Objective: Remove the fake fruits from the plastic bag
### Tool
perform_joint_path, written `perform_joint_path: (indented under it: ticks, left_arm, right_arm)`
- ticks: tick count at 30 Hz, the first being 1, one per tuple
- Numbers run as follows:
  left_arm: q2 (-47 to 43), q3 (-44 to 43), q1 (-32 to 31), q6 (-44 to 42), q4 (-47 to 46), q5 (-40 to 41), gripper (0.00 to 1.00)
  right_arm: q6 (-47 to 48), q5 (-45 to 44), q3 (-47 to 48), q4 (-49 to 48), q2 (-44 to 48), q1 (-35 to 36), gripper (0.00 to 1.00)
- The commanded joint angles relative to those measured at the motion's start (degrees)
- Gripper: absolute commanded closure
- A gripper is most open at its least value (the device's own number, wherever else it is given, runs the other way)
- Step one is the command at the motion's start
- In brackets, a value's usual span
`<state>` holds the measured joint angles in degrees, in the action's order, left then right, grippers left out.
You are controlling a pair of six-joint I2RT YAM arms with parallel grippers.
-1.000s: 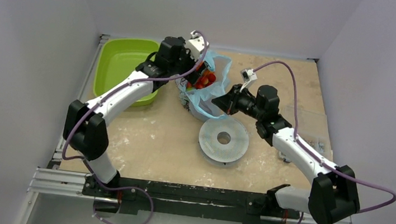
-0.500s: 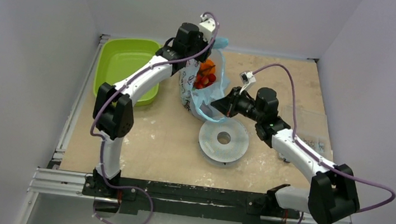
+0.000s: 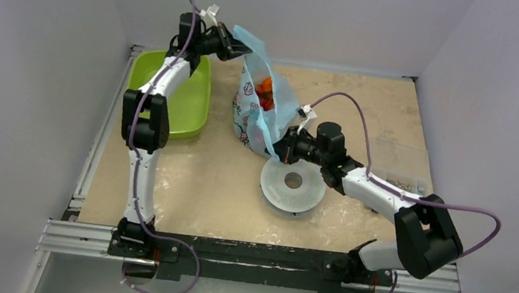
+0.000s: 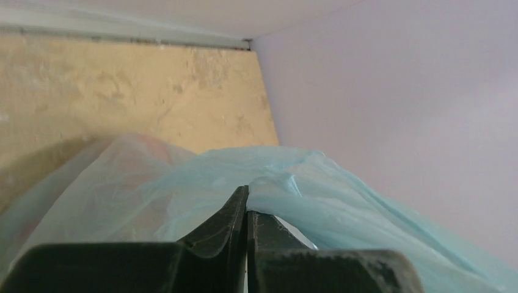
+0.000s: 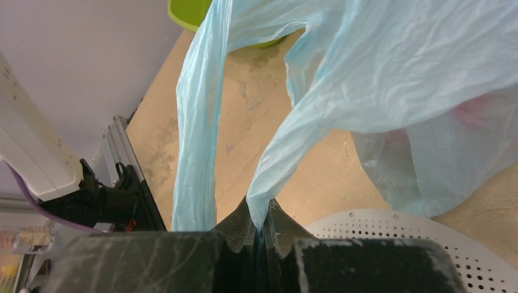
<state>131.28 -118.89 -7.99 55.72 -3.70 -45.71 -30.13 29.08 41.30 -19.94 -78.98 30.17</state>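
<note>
1. Pale walls box in a scuffed tan tabletop (image 3: pixel 193 183). Your plastic bag (image 3: pixel 280 112) stands towards the far middle of it, between a lime-green tray (image 3: pixel 191 109) and a perforated grey disc (image 3: pixel 293 183).
2. Your left claw (image 3: pixel 237 41) is pinched shut on the bag's upper far edge and holds it high, above the tray's back corner. The left wrist view shows the tips meeting, with blue film bunched right at them.
3. Your right claw (image 3: pixel 277 147) is clamped on a loop handle low on the bag's near side, just above the disc. (The right wrist view shows the blue strip running straight into the closed tips.)
4. The two holds pull in opposite directions. As I read it, that stretches the mouth open and keeps the thin film from slumping, so the contents can be reached or tipped out.
5. The fake fruits (image 3: pixel 266 93) are inside the bag, showing as an orange and red patch at the open mouth. None lie on the tabletop, tray or disc, so the emptying looks barely begun.
6. You cannot count the fruits, and no green piece can be made out. Both wrist views give only a pinkish smudge through the film. How many layers each claw has caught is also unclear.
</note>
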Motion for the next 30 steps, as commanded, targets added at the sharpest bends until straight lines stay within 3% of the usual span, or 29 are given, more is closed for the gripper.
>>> perform_joint_path:
  ticks: [1,5,8,10,12,18,24,30]
  left_arm:
    - [0.97,-1.60,-0.01,7.49,6.29,-11.38,1.00]
    - [-3.58,-1.25,0.23,-5.95,23.26,-4.11,0.97]
    - [-7.71,0.59,0.23,-13.86,31.52,-0.10,0.74]
    - [-12.05,4.65,0.17,-18.25,33.85,2.97,0.64]
    - [-17.49,10.18,0.17,-21.02,34.63,5.74,0.36]
    - [-32.85,29.68,-1.16,-22.91,33.20,12.12,0.11]
    - [-46.10,43.27,-9.16,-21.01,28.62,24.74,0.04]
    - [-46.26,46.31,-16.84,-15.42,22.90,31.66,0.02]
  right_arm:
    - [0.04,-4.77,-2.03,-4.12,-2.02,3.28,1.00]
    - [-1.96,-8.20,-3.02,-5.21,-2.51,3.63,1.00]
    - [-2.33,-7.99,-2.37,-5.59,-3.07,3.69,1.00]
    - [-2.52,-7.65,-1.92,-5.60,-3.28,3.83,1.00]
    - [-2.56,-7.93,-1.63,-5.44,-3.05,4.13,1.00]
    - [-3.39,-7.42,-1.05,-6.44,-3.59,4.77,1.00]
    - [-4.28,-7.85,-1.30,-7.30,-3.58,6.30,1.00]
    - [-4.24,-9.07,-1.57,-7.38,-3.20,7.62,1.00]
